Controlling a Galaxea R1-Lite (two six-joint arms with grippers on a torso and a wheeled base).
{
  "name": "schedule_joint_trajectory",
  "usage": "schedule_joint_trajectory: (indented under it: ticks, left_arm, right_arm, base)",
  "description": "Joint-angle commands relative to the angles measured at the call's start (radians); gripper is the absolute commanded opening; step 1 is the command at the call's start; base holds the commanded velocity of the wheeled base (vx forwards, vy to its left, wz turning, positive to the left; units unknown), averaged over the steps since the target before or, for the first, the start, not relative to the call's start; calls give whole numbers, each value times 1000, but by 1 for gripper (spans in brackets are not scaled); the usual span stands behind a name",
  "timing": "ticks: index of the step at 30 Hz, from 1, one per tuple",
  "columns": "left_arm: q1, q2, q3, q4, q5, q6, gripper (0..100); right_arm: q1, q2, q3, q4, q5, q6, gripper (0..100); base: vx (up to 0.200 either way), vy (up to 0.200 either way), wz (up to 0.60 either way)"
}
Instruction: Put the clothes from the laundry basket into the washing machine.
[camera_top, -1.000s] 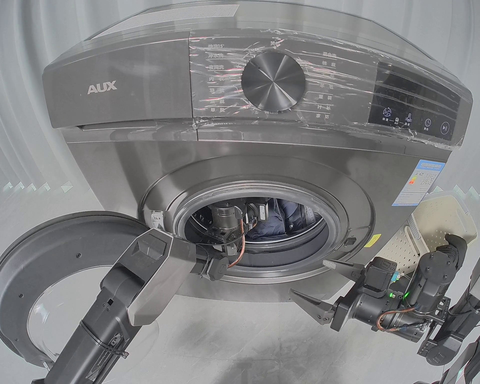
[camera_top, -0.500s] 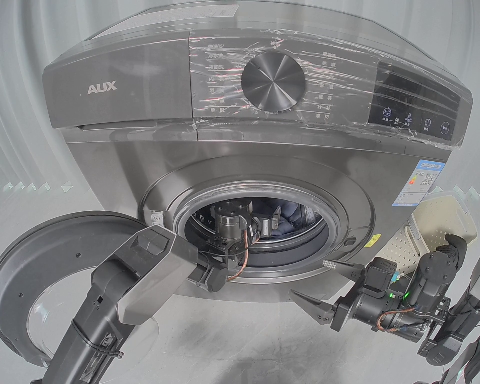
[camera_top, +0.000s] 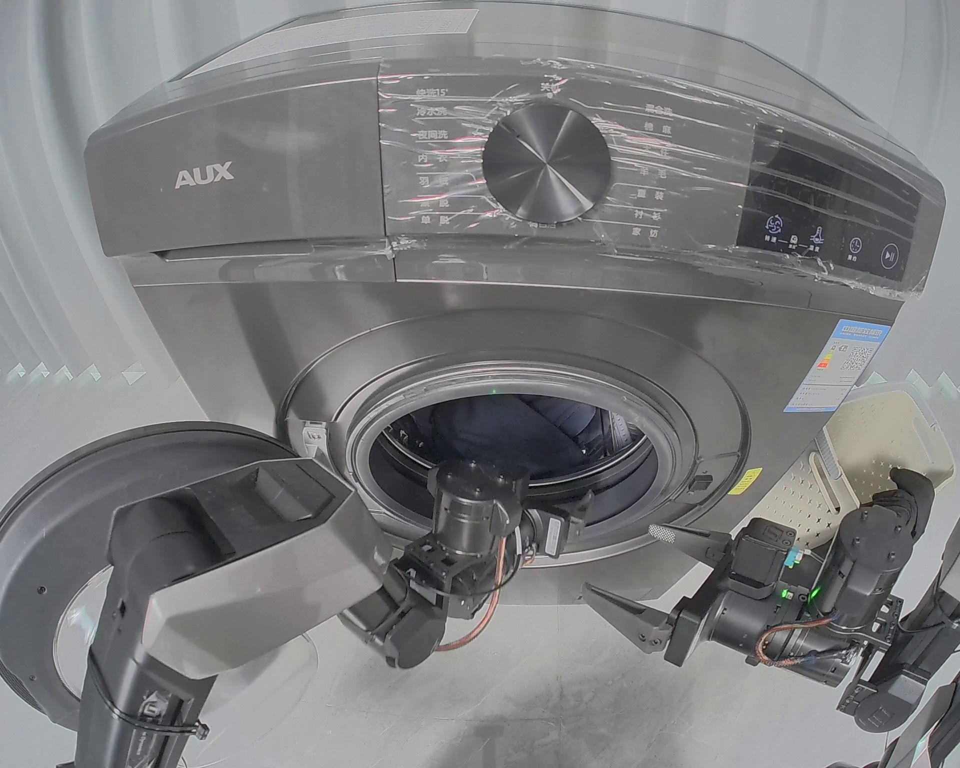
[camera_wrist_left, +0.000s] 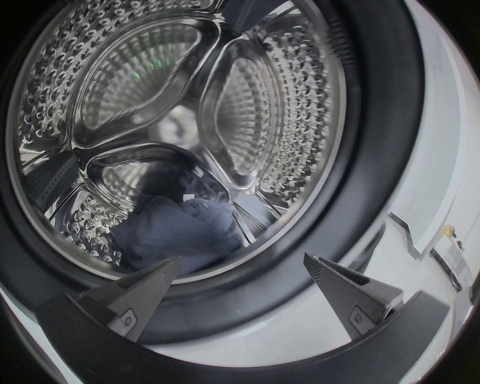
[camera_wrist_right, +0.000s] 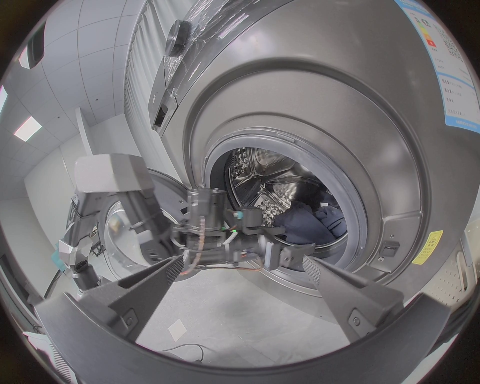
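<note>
- The washing machine (camera_top: 520, 300) is the biggest thing before me: a grey metal front-loader with a round silver dial (camera_top: 546, 162) on top and clear film wrinkled over its control panel.
- Its round door (camera_top: 60, 560) hangs wide open on my left side, dark-rimmed with a glass centre.
- The drum (camera_wrist_left: 240, 115) is bright steel, dimpled with holes, behind a dark rubber seal.
- The laundry basket (camera_top: 890, 430) is cream plastic, perforated, and stands close against the machine's right side. I cannot tell what lies in it.
- The clothes (camera_wrist_left: 170, 235) are a dark blue crumpled heap on the drum's floor, touching the steel.
- My left gripper (camera_wrist_left: 240, 280) hangs at the lower lip of the drum's mouth, facing in. Its jaws stand wide apart and hold nothing.
- My right gripper (camera_top: 625, 562) sits low before the machine's lower right, between the opening and the laundry basket. Its jaws are also spread wide, with nothing between them.
- The floor (camera_top: 520, 680) is pale grey and glossy, and the machine stands on it.
- A pale pleated curtain (camera_top: 40, 250) hangs behind the machine.
- A white panelled ceiling with a lit rectangular lamp (camera_wrist_right: 27, 127) shows in the right wrist view.
- A blue-and-white label (camera_top: 838, 365) and a small yellow sticker (camera_top: 745, 481) sit on the machine's front, right of the opening.
</note>
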Motion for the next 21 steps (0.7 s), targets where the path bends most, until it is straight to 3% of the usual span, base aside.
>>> schedule_joint_trajectory:
  ticks: [1, 4, 6, 10, 15, 19, 21]
  left_arm:
    - [-133, -257, 302, -100, -1, -7, 100]
    - [-158, -334, 397, -120, -4, -22, 100]
    - [-181, -439, 532, -144, -5, -80, 100]
    - [-196, -572, 696, -212, -4, -146, 100]
    - [-184, -728, 886, -273, -5, -151, 100]
    - [-152, -779, 943, -322, -1, -151, 100]
    - [-146, -784, 955, -333, 2, -145, 100]
  right_arm:
    - [-13, -27, 30, -1, 1, 1, 100]
    - [-13, -39, 44, -1, -1, -4, 100]
    - [-5, -64, 90, -1, -7, -12, 100]
    - [-4, -120, 101, 1, -58, -10, 100]
    - [-13, -234, 127, 1, -87, -8, 100]
    - [-22, -265, 148, 12, -179, -7, 100]
    - [-25, -265, 153, 12, -194, -8, 100]
  base:
    - [0, 0, 0]
    - [0, 0, 0]
    - [0, 0, 0]
    - [0, 0, 0]
    - [0, 0, 0]
    - [0, 0, 0]
    - [0, 0, 0]
